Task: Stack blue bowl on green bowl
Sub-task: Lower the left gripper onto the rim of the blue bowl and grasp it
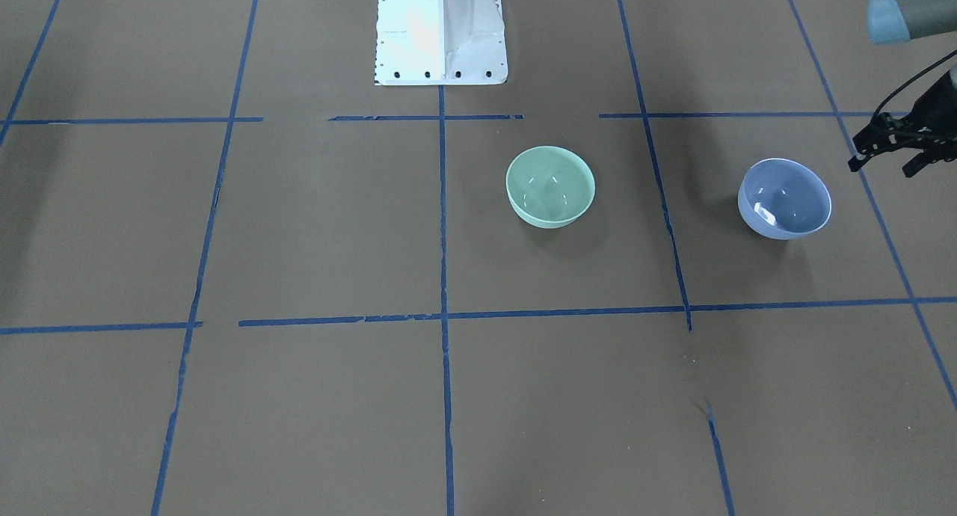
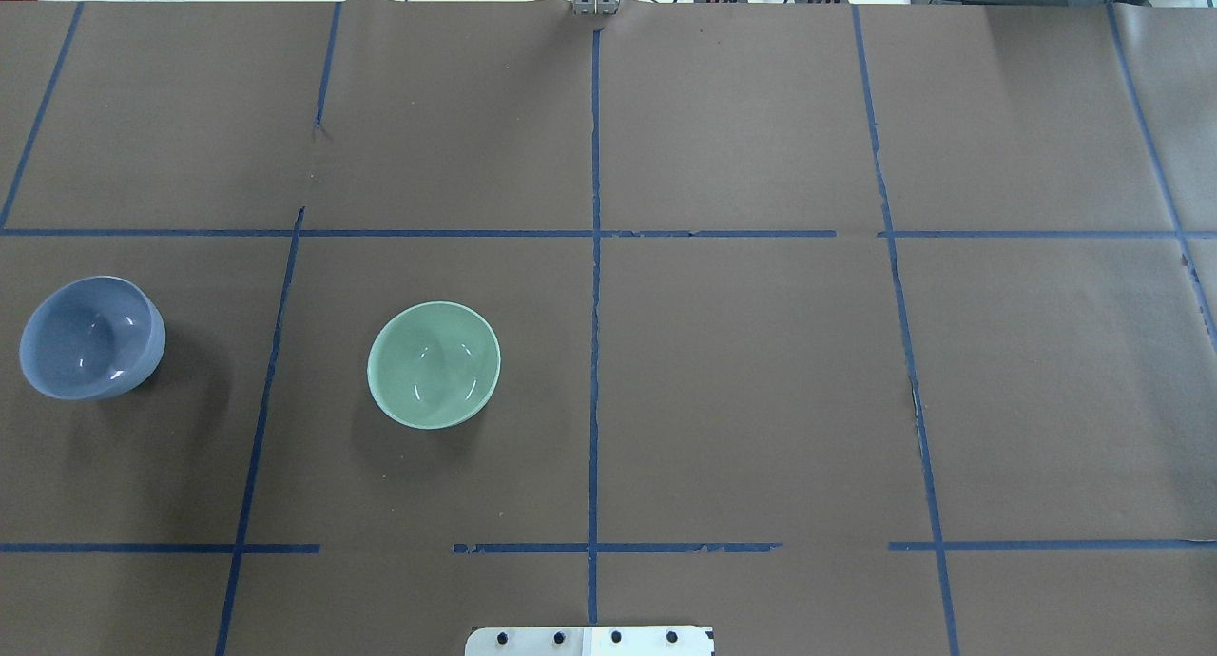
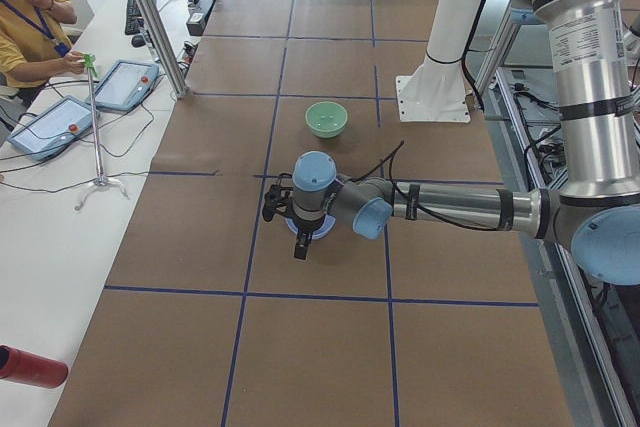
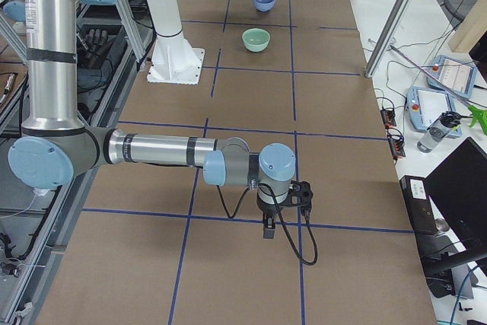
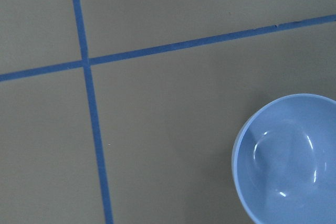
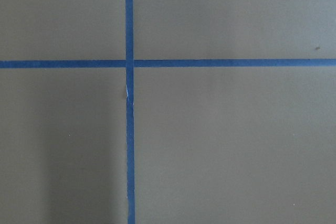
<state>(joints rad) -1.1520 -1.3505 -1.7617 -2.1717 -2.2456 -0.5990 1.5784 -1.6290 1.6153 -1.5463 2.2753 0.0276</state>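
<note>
— Where are the bowls?

— The blue bowl (image 2: pixel 92 337) sits upright on the brown bench (image 2: pixel 761 399), far out on the robot's left side. The green bowl (image 2: pixel 434 365) stands in the next taped square, nearer the centre line of blue tape (image 2: pixel 594 352). The two are well apart, both mouth-up, and nothing lies in either.

— And the left arm?

— The left arm (image 3: pixel 450 205) is stretched out low over the bench, with its wrist above the blue bowl's square. The left jaws point straight down beside the bowl. Its wrist camera catches the bowl only in the lower right corner, next to a tape crossing. Those jaws are spread wide open, and I see nothing held in them.

— The right arm?

— The right arm (image 4: pixel 160 148) reaches over the opposite end of the bench, well away from both bowls. The right jaws hang above a tape line. They show only from the side, but they are wide open too.
</note>
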